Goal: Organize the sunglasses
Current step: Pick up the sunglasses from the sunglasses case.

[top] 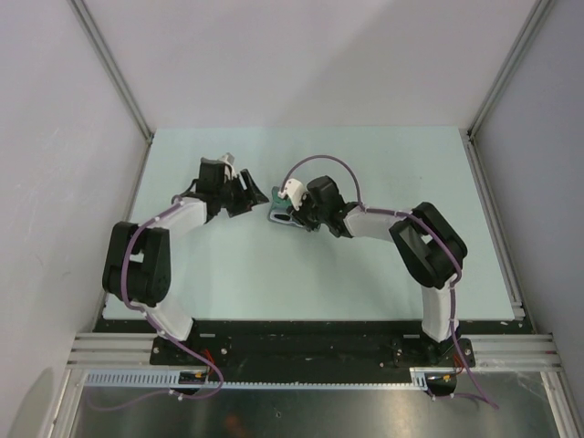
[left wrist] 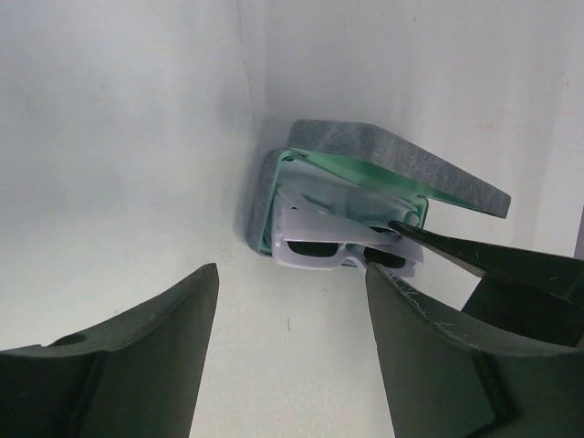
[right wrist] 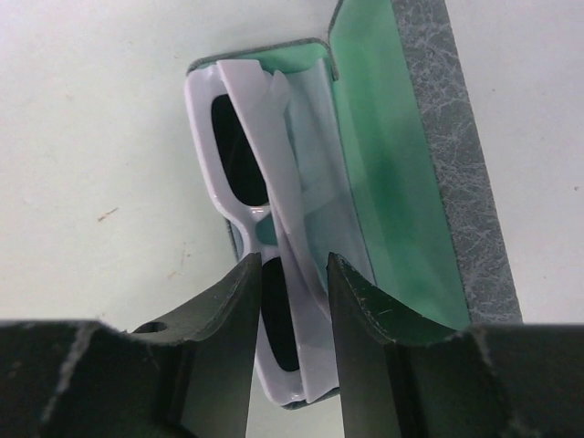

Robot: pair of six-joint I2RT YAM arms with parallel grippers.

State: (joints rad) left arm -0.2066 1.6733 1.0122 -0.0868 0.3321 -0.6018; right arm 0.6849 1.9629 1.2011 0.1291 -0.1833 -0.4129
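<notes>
The sunglasses [right wrist: 245, 119], white-framed with dark lenses, lie folded in the open grey case [right wrist: 452, 173], against its green lining [right wrist: 379, 155]. My right gripper [right wrist: 294, 269] is closing on the sunglasses at one lens end, one finger on the front and the other behind the folded arms. The left wrist view shows the sunglasses [left wrist: 315, 248] at the mouth of the case [left wrist: 401, 160], whose lid is raised. My left gripper [left wrist: 292, 292] is open just in front of them and holds nothing. From above, both grippers meet at the case [top: 275, 217].
A pale folded sheet [right wrist: 315, 128] lies in the case behind the sunglasses. My right gripper's finger [left wrist: 474, 251] reaches in from the right in the left wrist view. White walls and metal rails border the pale green table [top: 383, 274].
</notes>
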